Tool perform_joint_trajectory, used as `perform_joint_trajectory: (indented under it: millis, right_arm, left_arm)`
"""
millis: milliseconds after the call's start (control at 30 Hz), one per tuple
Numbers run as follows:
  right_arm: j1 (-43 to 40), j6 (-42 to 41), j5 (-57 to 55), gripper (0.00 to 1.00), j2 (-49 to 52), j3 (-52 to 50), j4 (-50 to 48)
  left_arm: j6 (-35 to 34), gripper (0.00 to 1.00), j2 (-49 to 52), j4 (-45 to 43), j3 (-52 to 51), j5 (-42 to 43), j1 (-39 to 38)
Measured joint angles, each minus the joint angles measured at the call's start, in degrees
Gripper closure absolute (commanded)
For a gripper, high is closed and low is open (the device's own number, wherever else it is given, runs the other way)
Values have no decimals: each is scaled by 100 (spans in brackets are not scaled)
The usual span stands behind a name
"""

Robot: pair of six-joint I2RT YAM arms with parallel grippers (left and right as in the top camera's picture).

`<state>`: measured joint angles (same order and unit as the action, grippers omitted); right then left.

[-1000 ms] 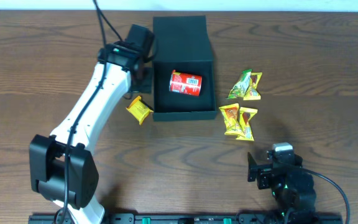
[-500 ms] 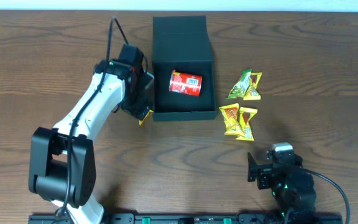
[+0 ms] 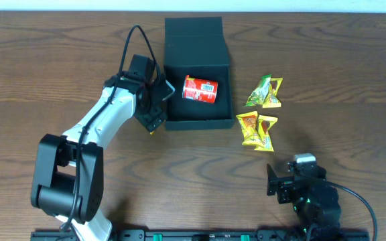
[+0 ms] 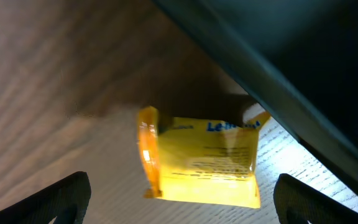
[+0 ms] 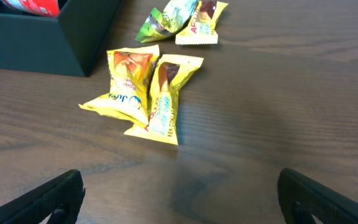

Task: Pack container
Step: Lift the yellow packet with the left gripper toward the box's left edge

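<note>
Brown wood-grain worktop (image 3: 354, 60) fills the overhead view. We find the container (image 3: 194, 40) at upper centre of that frame, its flap lid laid back toward the top edge. One red can (image 3: 200, 90) lies on its side inside the container.

The left gripper (image 3: 154, 115) sits low at the container's lower left corner, just beside the outer wall. In the left wrist view its fingers (image 4: 64, 196) are spread wide. A yellow packet (image 4: 204, 168) lies flat on the worktop between them, and neither finger touches it. The packet's upper edge lies close to the container wall; we cannot tell whether they touch.

To the right of the container lie four more packets. One yellow pair (image 3: 256, 128) lies near the lower right corner of the container. A green and yellow pair (image 3: 265, 92) lies above it.

The right gripper (image 3: 277, 184) rests at the lower right of the frame, well apart from the container. Its fingers (image 5: 58, 196) are spread and hold nothing.
</note>
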<state>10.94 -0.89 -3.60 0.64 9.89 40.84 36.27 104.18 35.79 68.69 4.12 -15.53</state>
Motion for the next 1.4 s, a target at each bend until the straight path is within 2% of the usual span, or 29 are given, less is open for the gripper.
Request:
perform_joint_trajectory:
  millis: [433,767,867,900,1233,1400]
  right_arm:
    - [0,0,-2,1,0,0,0]
    - [0,0,0,1,0,0,0]
    - [0,0,-2,1,0,0,0]
    - [0,2,0,1,0,0,0]
    - [0,2,0,1,0,0,0]
    - [0,0,0,1,0,0,0]
  left_arm:
    - [105,5,2,-400,-341,391,7]
    - [114,5,376,-490,-341,428,13]
    - [136,0,439,-531,-341,457,61]
    - [151,5,437,-540,-341,457,81]
    - [146,29,448,-629,-341,472,243]
    - [146,35,448,-627,-341,472,240]
